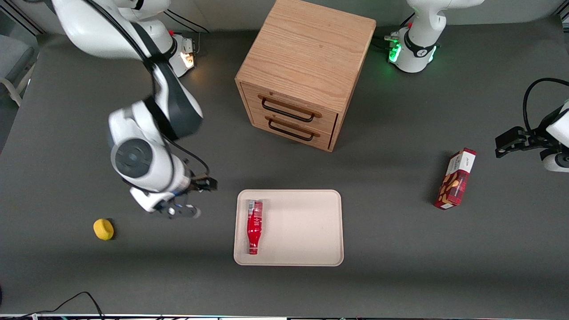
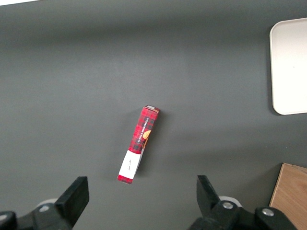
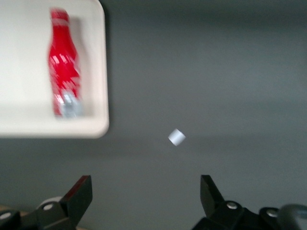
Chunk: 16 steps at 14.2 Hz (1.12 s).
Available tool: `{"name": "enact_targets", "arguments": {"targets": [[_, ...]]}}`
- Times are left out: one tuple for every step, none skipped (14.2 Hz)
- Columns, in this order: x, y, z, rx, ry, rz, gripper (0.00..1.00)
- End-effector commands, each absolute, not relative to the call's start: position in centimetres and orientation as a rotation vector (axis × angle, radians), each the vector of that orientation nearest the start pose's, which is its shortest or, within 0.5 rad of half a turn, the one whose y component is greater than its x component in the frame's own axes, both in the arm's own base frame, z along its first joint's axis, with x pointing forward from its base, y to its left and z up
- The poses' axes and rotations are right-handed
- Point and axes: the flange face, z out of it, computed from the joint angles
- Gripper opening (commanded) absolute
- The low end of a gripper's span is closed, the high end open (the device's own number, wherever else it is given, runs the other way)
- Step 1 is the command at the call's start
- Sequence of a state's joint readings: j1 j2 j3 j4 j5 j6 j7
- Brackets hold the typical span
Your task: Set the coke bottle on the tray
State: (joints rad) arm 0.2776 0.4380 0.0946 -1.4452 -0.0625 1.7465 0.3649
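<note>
The red coke bottle (image 1: pixel 254 226) lies on its side on the cream tray (image 1: pixel 306 231), along the tray's edge toward the working arm, cap end pointing at the front camera. The wrist view shows the bottle (image 3: pixel 64 83) resting inside the tray's rim (image 3: pixel 101 72). My gripper (image 1: pixel 183 210) hangs over bare table beside the tray, on the working arm's side, apart from the bottle. Its fingers (image 3: pixel 80 195) stand wide open, the gripper (image 3: pixel 146 196) holding nothing.
A wooden two-drawer cabinet (image 1: pixel 302 71) stands farther from the camera than the tray. A red snack box (image 1: pixel 455 178) lies toward the parked arm's end. A yellow ball-like object (image 1: pixel 103 229) sits near my gripper. A small white speck (image 3: pixel 176 137) lies on the table.
</note>
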Motion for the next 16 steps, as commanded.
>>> {"name": "enact_targets", "arguments": {"targets": [[57.2, 18.8, 45.5, -3.191, -0.143, 0.248, 1.00], [55.9, 16.8, 46.7, -3.194, -0.136, 0.242, 1.00], [54.5, 15.3, 47.6, -3.193, -0.162, 0.238, 1.00], [52.8, 14.1, 48.7, -3.190, -0.186, 0.222, 1.00], [51.0, 12.7, 50.1, -3.187, -0.179, 0.195, 1.00], [49.4, 11.1, 51.4, -3.179, -0.168, 0.163, 1.00], [47.9, 9.6, 52.9, -3.161, -0.174, 0.124, 1.00], [46.5, 8.2, 54.3, -3.114, -0.166, 0.090, 1.00], [45.4, 6.4, 55.6, -3.082, -0.144, 0.052, 1.00], [44.7, 5.4, 56.6, -3.071, -0.137, 0.041, 1.00], [44.5, 5.1, 57.2, -3.071, -0.149, 0.063, 1.00], [44.7, 5.1, 58.0, -3.080, -0.170, 0.066, 1.00], [44.9, 5.3, 58.4, -3.084, -0.204, 0.082, 1.00], [45.4, 5.5, 58.5, -3.085, -0.229, 0.090, 1.00], [45.6, 5.6, 58.4, -3.085, -0.236, 0.106, 1.00], [45.6, 5.7, 58.4, -3.086, -0.243, 0.120, 1.00]]}}
